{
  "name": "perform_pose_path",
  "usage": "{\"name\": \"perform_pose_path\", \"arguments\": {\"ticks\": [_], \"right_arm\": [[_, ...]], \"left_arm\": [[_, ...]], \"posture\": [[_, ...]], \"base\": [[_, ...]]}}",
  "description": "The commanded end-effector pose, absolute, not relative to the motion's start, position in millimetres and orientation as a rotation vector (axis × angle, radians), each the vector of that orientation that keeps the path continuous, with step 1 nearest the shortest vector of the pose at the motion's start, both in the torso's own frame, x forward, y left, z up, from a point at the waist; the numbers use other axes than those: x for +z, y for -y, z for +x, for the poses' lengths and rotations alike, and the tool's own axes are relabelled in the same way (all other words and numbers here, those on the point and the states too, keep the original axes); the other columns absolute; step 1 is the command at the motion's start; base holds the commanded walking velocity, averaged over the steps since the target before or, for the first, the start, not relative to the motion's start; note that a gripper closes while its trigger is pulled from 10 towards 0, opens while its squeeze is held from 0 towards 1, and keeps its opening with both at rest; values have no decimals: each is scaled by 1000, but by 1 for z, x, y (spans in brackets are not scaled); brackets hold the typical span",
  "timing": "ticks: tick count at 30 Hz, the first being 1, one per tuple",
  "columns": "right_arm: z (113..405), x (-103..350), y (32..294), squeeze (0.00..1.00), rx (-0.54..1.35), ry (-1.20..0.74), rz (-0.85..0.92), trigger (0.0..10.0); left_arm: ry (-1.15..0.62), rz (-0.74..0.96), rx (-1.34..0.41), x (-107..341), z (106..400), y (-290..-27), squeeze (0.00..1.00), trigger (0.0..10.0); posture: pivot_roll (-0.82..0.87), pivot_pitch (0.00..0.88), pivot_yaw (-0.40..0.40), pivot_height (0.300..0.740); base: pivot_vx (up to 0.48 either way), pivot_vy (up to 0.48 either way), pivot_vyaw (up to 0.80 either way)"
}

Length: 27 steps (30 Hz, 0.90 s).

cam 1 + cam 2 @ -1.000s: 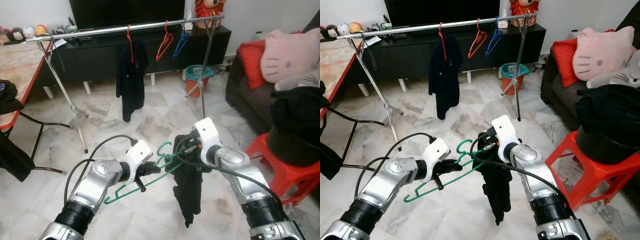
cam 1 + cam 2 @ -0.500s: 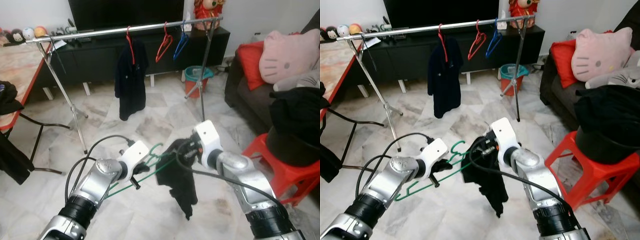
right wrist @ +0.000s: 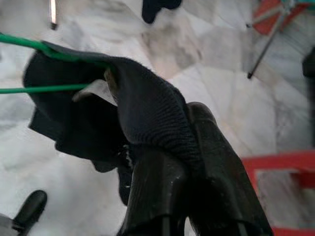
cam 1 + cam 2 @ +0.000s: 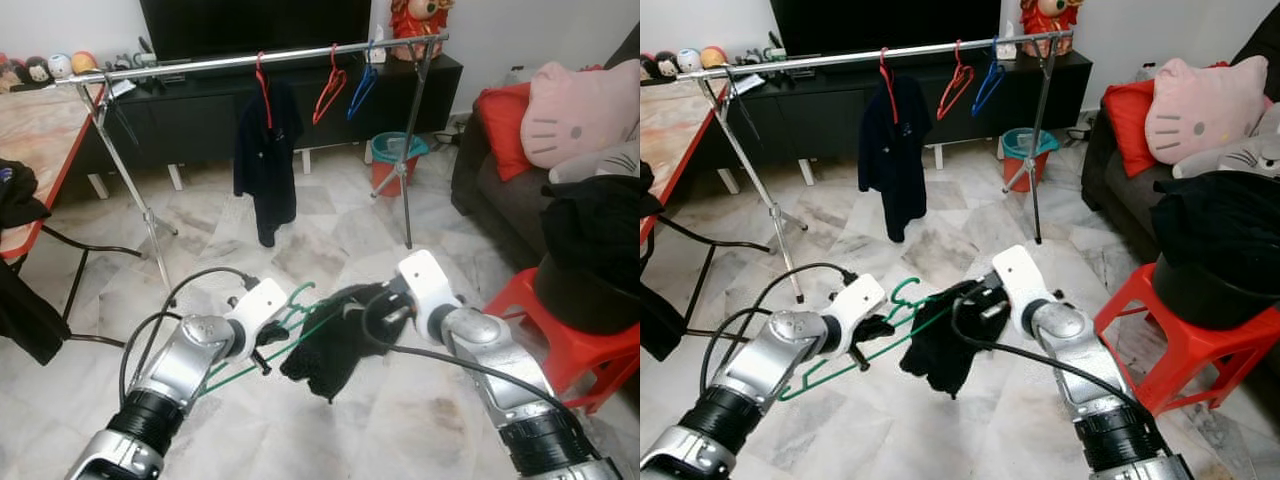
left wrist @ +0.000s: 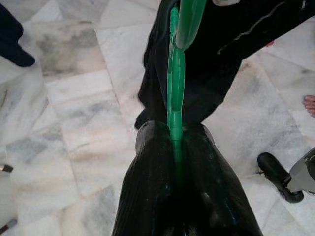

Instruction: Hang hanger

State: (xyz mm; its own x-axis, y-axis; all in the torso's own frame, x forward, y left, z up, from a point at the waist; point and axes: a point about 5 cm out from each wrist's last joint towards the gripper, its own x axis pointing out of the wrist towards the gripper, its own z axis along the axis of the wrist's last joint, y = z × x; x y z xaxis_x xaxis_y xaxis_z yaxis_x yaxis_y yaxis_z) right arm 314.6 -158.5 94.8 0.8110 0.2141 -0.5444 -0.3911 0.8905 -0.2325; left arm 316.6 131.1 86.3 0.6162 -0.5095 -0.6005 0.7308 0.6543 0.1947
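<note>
A green hanger (image 4: 292,334) is held over the marble floor, my left gripper (image 4: 262,345) shut just below its hook, as the left wrist view confirms (image 5: 175,88). A black garment (image 4: 335,345) is bunched over the hanger's right end. My right gripper (image 4: 385,305) is shut on the garment's upper edge, and the cloth wraps over its fingers (image 3: 216,172). Beyond stands a clothes rail (image 4: 200,65) carrying a dark shirt (image 4: 265,160) on a red hanger, an empty red hanger (image 4: 325,90) and a blue hanger (image 4: 362,82).
A red stool (image 4: 575,345) bearing a heap of black cloth (image 4: 600,250) stands at the right, beside a sofa with a pink cushion (image 4: 590,105). A table (image 4: 35,130) with dark clothes lies left. A teal bucket (image 4: 398,150) sits by the rail's right leg.
The garment, which hung straight down from my right gripper, is now lifted and bunched along the hanger's right end. Both grippers sit a little lower and farther apart.
</note>
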Motion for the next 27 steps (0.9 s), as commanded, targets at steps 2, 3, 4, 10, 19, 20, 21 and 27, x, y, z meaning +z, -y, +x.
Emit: {"name": "perform_pose_path", "arguments": {"ticks": [2, 3, 4, 10, 19, 20, 21, 27], "right_arm": [[322, 98, 166, 0, 259, -506, -415, 10000], [321, 97, 166, 0, 259, -511, -404, 10000], [321, 97, 166, 0, 261, -514, -393, 10000], [318, 108, 137, 0, 432, -441, -288, 10000], [325, 109, 146, 0, 370, -425, -296, 10000], [326, 109, 148, 0, 354, -423, -294, 10000], [328, 109, 150, 0, 337, -424, -294, 10000], [336, 108, 173, 0, 222, -436, -353, 10000]], "left_arm": [[-524, 489, -728, 92, 317, -134, 0, 10000], [-520, 489, -726, 93, 317, -134, 0, 10000], [-517, 489, -725, 93, 318, -134, 0, 10000], [-494, 417, -771, 96, 317, -124, 0, 10000], [-486, 353, -860, 99, 308, -118, 0, 10000], [-488, 357, -863, 99, 307, -119, 0, 10000], [-490, 362, -868, 98, 307, -120, 0, 10000], [-488, 369, -952, 100, 297, -129, 0, 10000]], "posture": [[84, 0, -7, 740], [84, 0, -7, 740], [86, 0, -7, 740], [77, 0, -4, 740], [81, 0, -6, 740], [81, 0, -6, 740], [83, 0, -6, 740], [85, 0, -6, 740]], "base": [[0, 0, 0], [0, 0, 0], [0, 0, 0], [0, 0, 0], [0, 0, 0], [0, 0, 0], [0, 0, 0], [0, 0, 0]]}}
